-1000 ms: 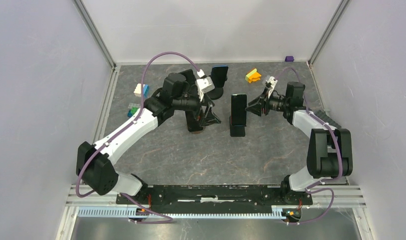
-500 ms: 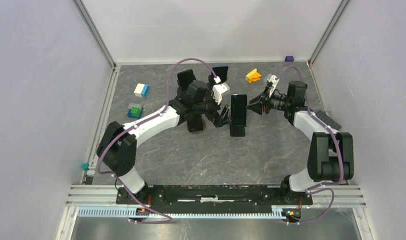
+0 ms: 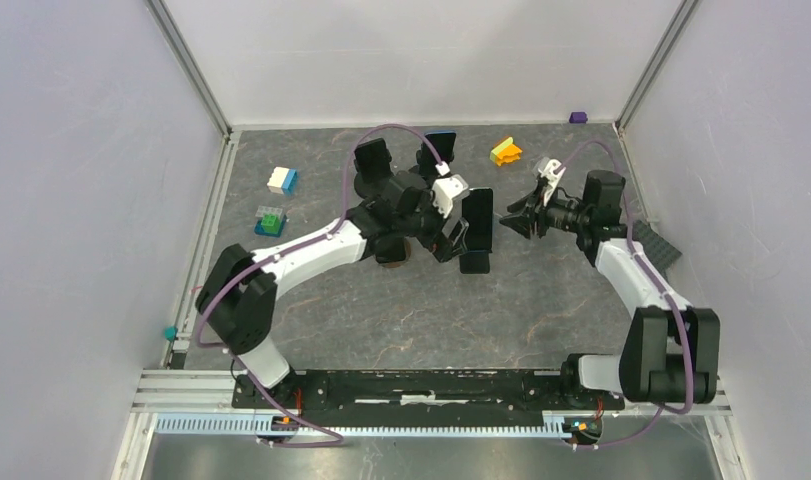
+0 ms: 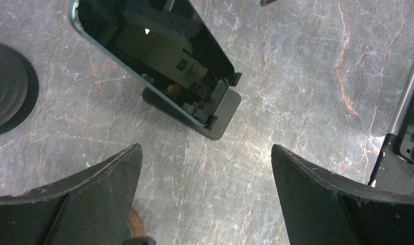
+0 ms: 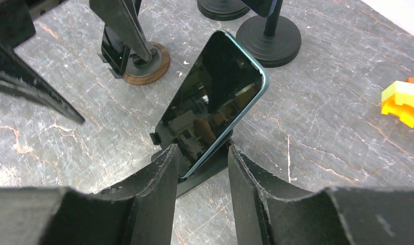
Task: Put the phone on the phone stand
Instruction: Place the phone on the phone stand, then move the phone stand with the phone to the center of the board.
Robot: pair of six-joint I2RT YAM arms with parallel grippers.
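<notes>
On the gray table (image 3: 401, 310), near the middle, the phone (image 3: 477, 218) leans on its stand (image 3: 473, 263). Its dark screen faces up, and its bottom edge sits in the lip of the stand.

The left gripper (image 3: 453, 240) is just beside the phone, on its left side. Its fingers (image 4: 92, 199) are spread very wide and hold nothing. The right gripper (image 3: 509, 215) is near the phone on the other side. From above it does not seem to touch the phone. Its fingers (image 5: 148, 204) are partly apart, and nothing is pinched between them.

Behind the phone stands a black base (image 5: 268, 35) that is round. A brown base (image 5: 161, 61), also round, sits by the left gripper. A yellow block (image 3: 505, 151) lies farther back. A white block (image 3: 282, 180) and a green block (image 3: 269, 218) lie off to the left.
</notes>
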